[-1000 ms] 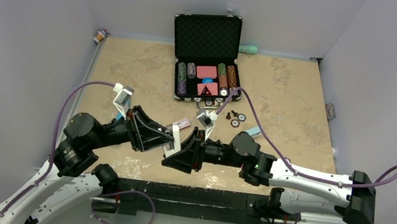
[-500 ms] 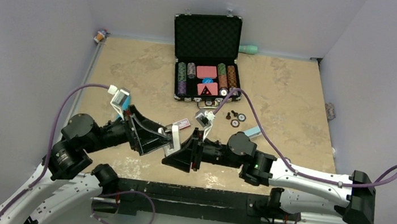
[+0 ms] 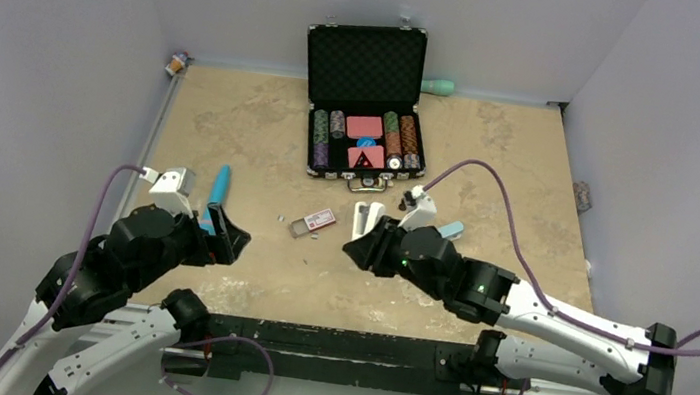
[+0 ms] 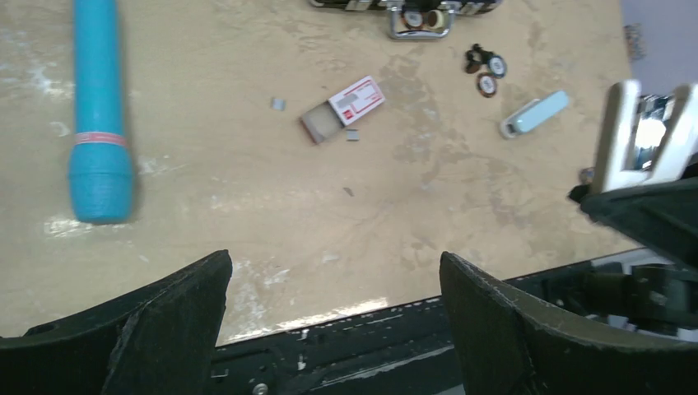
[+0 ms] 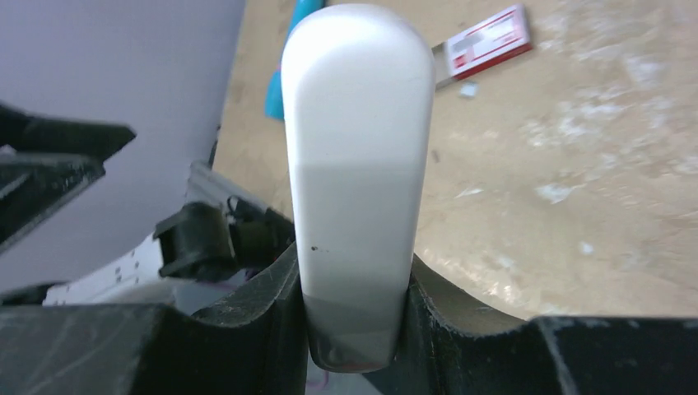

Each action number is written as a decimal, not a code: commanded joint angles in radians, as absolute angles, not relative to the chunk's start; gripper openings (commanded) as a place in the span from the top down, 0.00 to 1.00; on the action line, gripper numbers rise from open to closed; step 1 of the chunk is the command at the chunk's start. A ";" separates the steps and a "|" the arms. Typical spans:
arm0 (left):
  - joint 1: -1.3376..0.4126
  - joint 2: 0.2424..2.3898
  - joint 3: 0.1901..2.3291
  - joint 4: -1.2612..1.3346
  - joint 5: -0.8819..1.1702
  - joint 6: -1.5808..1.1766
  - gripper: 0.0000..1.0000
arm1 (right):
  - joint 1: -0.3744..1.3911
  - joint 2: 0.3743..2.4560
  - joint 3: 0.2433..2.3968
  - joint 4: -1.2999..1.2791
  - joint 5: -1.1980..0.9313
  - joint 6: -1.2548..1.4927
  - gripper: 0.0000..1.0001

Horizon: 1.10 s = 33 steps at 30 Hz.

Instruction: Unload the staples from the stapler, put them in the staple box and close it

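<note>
Bench notes, from the near edge:

- R arm has the stapler (image 5: pixel 358 164). The right gripper (image 5: pixel 355 284) is clamped on its lower end, one finger on each side, body white and rounded
- Stapler is off the table (image 3: pixel 491 165), held just right of centre. From above its long axis runs roughly near-to-far, free end pointing toward the poker-chip case (image 3: pixel 367 69)
- The left gripper (image 4: pixel 329 271) is spread wide w/ nothing between the jaws. It is held up in the air at the near-left, next to a blue tube (image 4: pixel 99 107)
- Key relation: from the L hand the stapler lies off to the right and a bit further out, well apart, w/ the staple box on the tabletop between. In the L wrist view it stands at the far right edge, upright w/ a slight tilt
- R arm is obviously the nearer one but is busy as the holder. My read: any pulling or tipping-out falls to the L, which must swing right and come at the free end, not the clamped end
- Staple box (image 4: pixel 344 107) lies flat on the table btwn the two arms, part slid open. A few grey bits (image 4: pixel 278 104) are near it, too small to call
- Can't tell if the magazine is open or what's in it
</note>
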<state>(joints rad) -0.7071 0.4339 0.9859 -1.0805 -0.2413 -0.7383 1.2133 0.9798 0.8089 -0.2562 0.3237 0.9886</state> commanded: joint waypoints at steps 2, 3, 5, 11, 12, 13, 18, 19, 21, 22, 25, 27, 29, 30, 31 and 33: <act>-0.703 0.414 0.959 -1.188 -0.392 -0.673 0.00 | 0.996 0.896 0.769 -0.392 0.404 0.996 1.00; -0.704 0.407 0.962 -1.184 -0.383 -0.666 0.00 | 0.952 0.887 0.762 -0.409 0.409 0.986 1.00; -0.703 0.389 0.955 -1.163 -0.382 -0.661 0.00 | 0.878 0.878 0.763 -0.460 0.436 0.989 1.00; -0.704 0.375 0.945 -1.172 -0.400 -0.673 0.00 | 0.783 0.967 0.815 -0.707 0.602 1.180 1.00; -0.705 0.373 0.943 -1.171 -0.399 -0.673 0.00 | 0.772 0.997 0.821 -0.755 0.622 1.233 1.00; -0.703 0.371 0.941 -1.170 -0.398 -0.674 0.00 | 0.767 1.031 0.822 -0.794 0.632 1.279 1.00; -0.705 0.365 0.941 -1.172 -0.396 -0.672 0.01 | 0.752 1.179 0.811 -0.884 0.628 1.464 1.00; -0.705 0.363 0.941 -1.171 -0.396 -0.672 0.01 | 0.747 1.198 0.805 -0.883 0.626 1.478 1.00; -0.705 0.360 0.941 -1.169 -0.392 -0.667 0.01 | 0.733 1.223 0.793 -0.864 0.621 1.477 1.00; -0.705 0.359 0.941 -1.168 -0.390 -0.665 0.01 | 0.722 1.231 0.786 -0.854 0.618 1.472 1.00; -0.703 0.351 0.939 -1.162 -0.384 -0.659 0.01 | 0.680 1.241 0.763 -0.792 0.604 1.415 1.00; -0.704 0.346 0.937 -1.158 -0.379 -0.656 0.01 | 0.638 1.236 0.738 -0.719 0.580 1.339 0.99; -0.705 0.342 0.936 -1.154 -0.375 -0.654 0.01 | 0.588 1.225 0.709 -0.647 0.554 1.262 0.97; -0.704 0.342 0.936 -1.152 -0.374 -0.651 0.01 | 0.564 1.220 0.697 -0.624 0.547 1.235 0.97; -0.705 0.342 0.934 -1.151 -0.372 -0.651 0.02 | 0.548 1.213 0.694 -0.612 0.540 1.219 0.97; -0.704 0.344 0.935 -1.149 -0.368 -0.648 0.02 | 0.534 1.209 0.695 -0.599 0.532 1.202 0.96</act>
<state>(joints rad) -0.7071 0.3477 0.9421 -1.1755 -0.3737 -0.6830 0.5720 1.2427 0.7006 -0.6960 0.5316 1.2888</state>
